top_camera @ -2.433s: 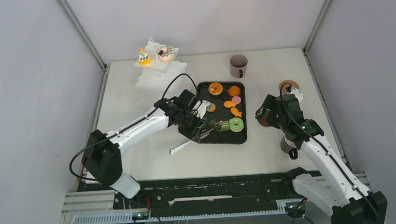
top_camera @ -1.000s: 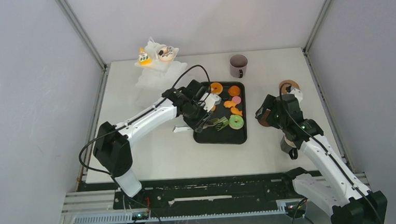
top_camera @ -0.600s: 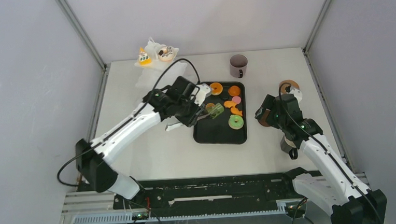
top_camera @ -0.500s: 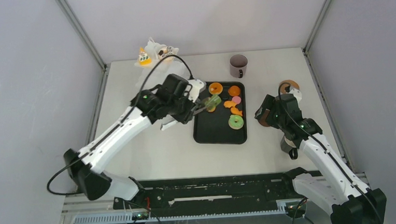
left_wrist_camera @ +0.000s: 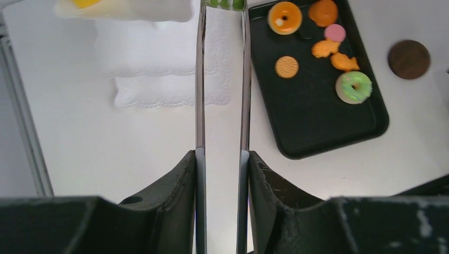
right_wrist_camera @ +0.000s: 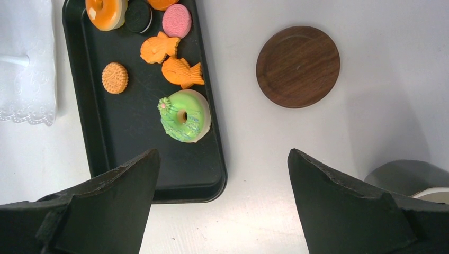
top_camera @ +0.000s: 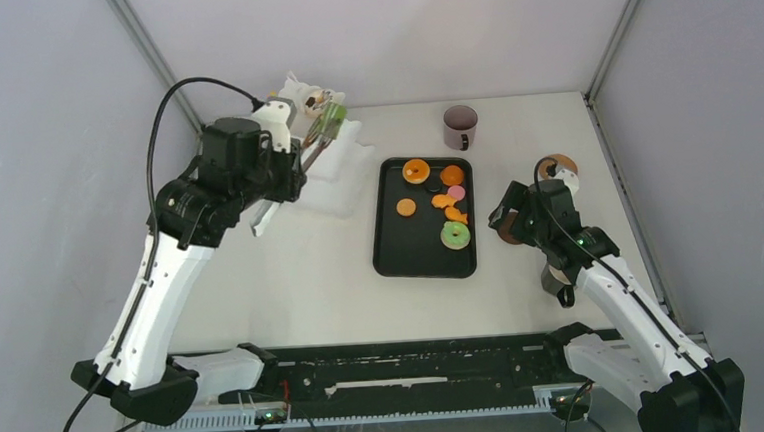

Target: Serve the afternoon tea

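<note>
Left wrist view has the green-and-white striped pastry (left_wrist_camera: 225, 3) at the very top edge, pinched between the tips of long tongs (left_wrist_camera: 200, 95), so only its lower rim shows. The left gripper (left_wrist_camera: 221, 159) is clamped on the tongs' two arms, squeezing them nearly parallel. From above, the pastry hangs in the air at the white tiered stand (left_wrist_camera: 159, 69), just beside the top tier; I cannot tell which tier lies under it.

The step in hand looks like setting this piece on the stand. To do it well, I would keep the squeeze even while lowering, aim the tips at a bare patch of white, and let the tongs spread only once the pastry rests flat. The yellow-topped cake (top_camera: 276, 110) and the brown one (top_camera: 316, 102) on the top tier stand close by and could be knocked.

Further out, the black tray (left_wrist_camera: 317, 127) holds an orange doughnut (left_wrist_camera: 285, 17), a round cookie (left_wrist_camera: 287, 66), a green doughnut (left_wrist_camera: 353, 87) and a few smaller pieces. A dark mug (top_camera: 460, 126) stands beyond the tray. The right gripper (right_wrist_camera: 222, 153) hovers with jaws wide apart and nothing between them, near a wooden coaster (right_wrist_camera: 297, 66)
</note>
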Controlling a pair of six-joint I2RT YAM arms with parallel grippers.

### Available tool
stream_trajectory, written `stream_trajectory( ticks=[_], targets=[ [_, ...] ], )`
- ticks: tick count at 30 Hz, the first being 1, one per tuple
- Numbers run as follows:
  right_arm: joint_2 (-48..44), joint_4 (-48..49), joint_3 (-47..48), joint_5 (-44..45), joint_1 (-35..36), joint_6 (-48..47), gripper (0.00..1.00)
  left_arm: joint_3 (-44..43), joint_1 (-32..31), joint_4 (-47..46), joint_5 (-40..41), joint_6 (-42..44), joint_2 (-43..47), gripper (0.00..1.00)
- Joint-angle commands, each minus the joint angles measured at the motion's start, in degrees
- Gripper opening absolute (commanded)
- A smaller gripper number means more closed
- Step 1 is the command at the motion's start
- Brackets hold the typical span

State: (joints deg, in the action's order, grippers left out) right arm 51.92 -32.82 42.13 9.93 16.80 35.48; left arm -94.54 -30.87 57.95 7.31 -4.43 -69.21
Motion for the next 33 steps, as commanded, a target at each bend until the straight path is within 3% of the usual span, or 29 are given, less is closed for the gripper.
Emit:
stream_trajectory(
  ticks=[1,9,15,22,33],
  targets=[
    [-0.5,1.5,0.8,0.2,0.4,-0.2,0.98,-3.4,4.7,0.5,1.7,-1.5,0.8,0.14],
    [-0.4,0.6,0.8,1.0,0.4,-0.1,0.98,-3.2,8.5,2.3,1.2,0.5,2.5,0.15],
    [-0.4,1.0,0.4,1.1,0.3,-0.1,0.98,2.9,8.6,2.9,-2.1,3.4,8.6,0.16],
    [0.2,1.7,0.5,0.3,0.5,0.1,0.98,9.9,8.6,5.2,-1.2,0.3,14.1,0.16],
    [0.6,1.8,0.4,0.4,1.2,0.3,0.98,17.4,13.0,3.6,3.1,-4.9,11.6,0.15]
  ],
)
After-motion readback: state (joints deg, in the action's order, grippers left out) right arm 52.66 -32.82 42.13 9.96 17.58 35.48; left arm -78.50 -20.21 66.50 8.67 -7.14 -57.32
